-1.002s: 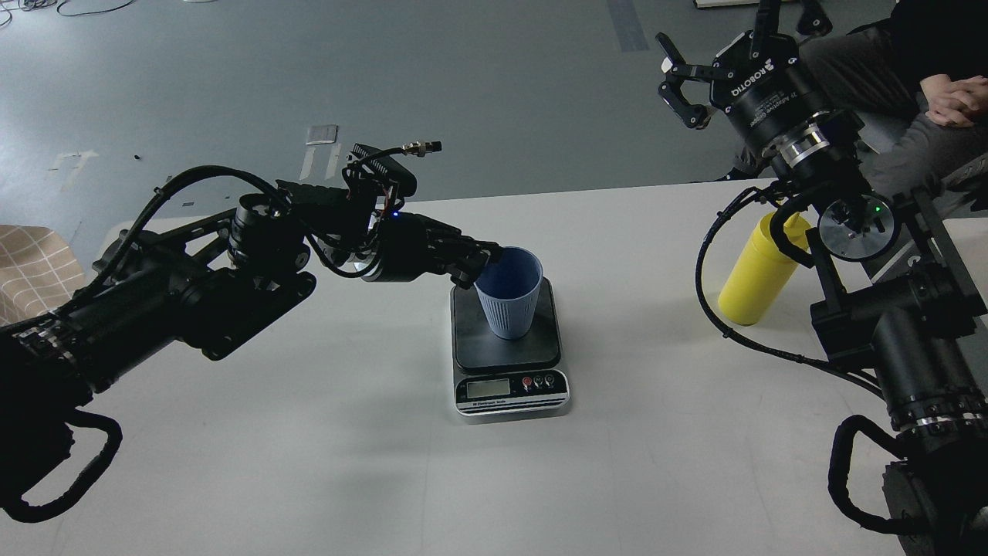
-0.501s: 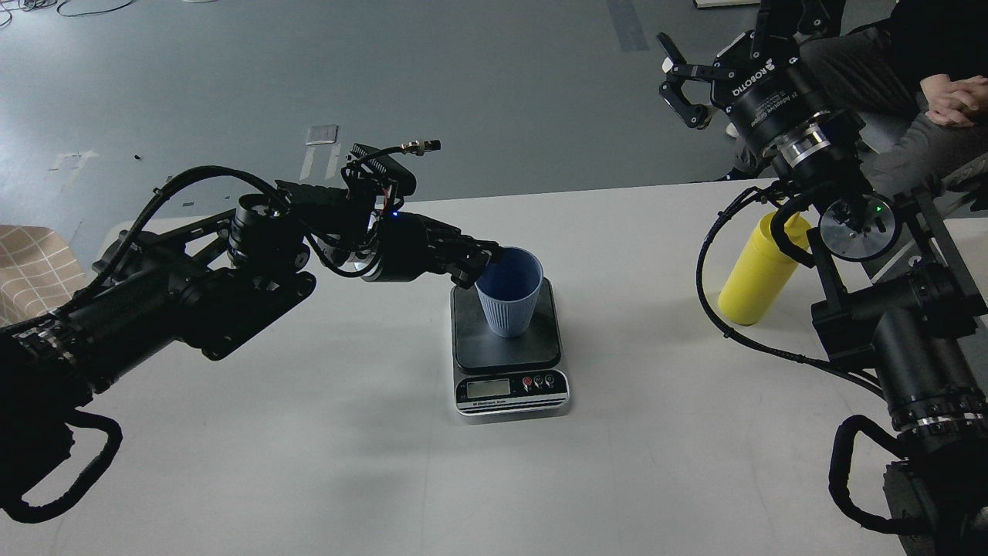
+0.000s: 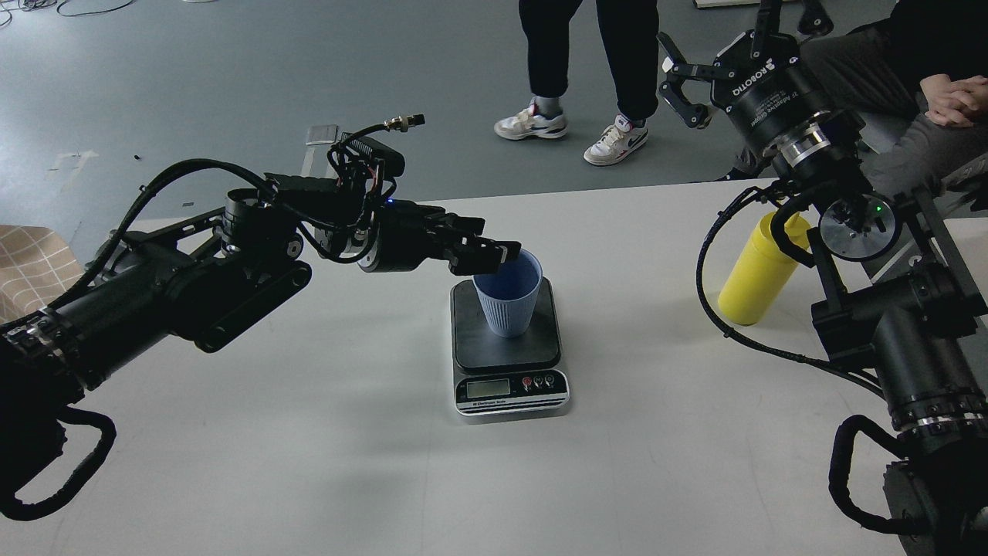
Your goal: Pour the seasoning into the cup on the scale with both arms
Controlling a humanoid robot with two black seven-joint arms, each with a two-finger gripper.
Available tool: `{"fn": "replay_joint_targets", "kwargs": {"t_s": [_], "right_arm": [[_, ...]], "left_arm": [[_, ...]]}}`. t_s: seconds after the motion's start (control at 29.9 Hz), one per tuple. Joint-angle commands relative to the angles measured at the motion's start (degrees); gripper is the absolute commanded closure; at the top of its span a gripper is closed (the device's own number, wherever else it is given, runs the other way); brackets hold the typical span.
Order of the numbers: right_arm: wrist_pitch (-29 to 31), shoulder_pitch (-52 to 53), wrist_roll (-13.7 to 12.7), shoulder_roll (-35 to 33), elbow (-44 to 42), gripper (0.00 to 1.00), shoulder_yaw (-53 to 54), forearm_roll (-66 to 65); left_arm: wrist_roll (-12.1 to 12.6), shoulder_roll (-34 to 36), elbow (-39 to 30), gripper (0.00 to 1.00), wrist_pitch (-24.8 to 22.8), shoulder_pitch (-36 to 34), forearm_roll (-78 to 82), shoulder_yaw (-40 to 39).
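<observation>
The light blue cup (image 3: pixel 507 300) stands upright on the black platform of the scale (image 3: pixel 505 351) at the table's middle. My left gripper (image 3: pixel 488 251) reaches in from the left, level with the cup's left rim. Its fingers look parted and not closed on the rim. The yellow seasoning bottle (image 3: pixel 756 274) stands on the table at the right. Its top and nozzle are hidden behind my right arm. My right gripper (image 3: pixel 722 42) is open and empty, raised high above and behind the bottle.
A standing person's legs (image 3: pixel 587 69) are on the floor behind the table. A seated person (image 3: pixel 926 93) is at the far right. A checked cloth (image 3: pixel 31 266) lies at the left edge. My right arm's cables (image 3: pixel 718 309) loop in front of the bottle.
My left gripper has risen a little and its fingers have spread off the cup's rim. The cup stays on the scale. A person has walked in behind the table.
</observation>
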Motion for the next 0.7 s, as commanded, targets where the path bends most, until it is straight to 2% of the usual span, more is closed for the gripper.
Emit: {"fn": "replay_joint_targets", "kwargs": {"t_s": [0.0, 0.17, 0.3, 0.47, 0.57, 0.67], "right_arm": [[0.0, 0.0, 0.0, -0.1, 0.1, 0.0, 0.0, 0.0], [0.0, 0.0, 0.0, 0.0, 0.1, 0.0, 0.0, 0.0], [0.0, 0.0, 0.0, 0.0, 0.2, 0.0, 0.0, 0.0], [0.0, -0.2, 0.0, 0.0, 0.2, 0.0, -0.1, 0.0], [0.0, -0.2, -0.1, 0.0, 0.1, 0.0, -0.1, 0.0], [0.0, -0.3, 0.0, 0.2, 0.1, 0.0, -0.1, 0.0]], "left_arm": [[0.0, 0.1, 0.1, 0.15, 0.0, -0.4, -2.7, -1.0], [0.0, 1.1, 0.1, 0.1, 0.0, -1.5, -10.8, -3.2], [0.0, 3.1, 0.0, 0.05, -0.5, -1.5, -24.5, -6.8], [0.0, 5.1, 1.2, 0.03, -3.3, 1.0, -53.4, -14.3], [0.0, 5.7, 4.2, 0.02, -3.4, 3.6, -69.3, -17.0], [0.0, 5.1, 10.4, 0.02, -3.4, 5.3, -84.1, -18.5]]}}
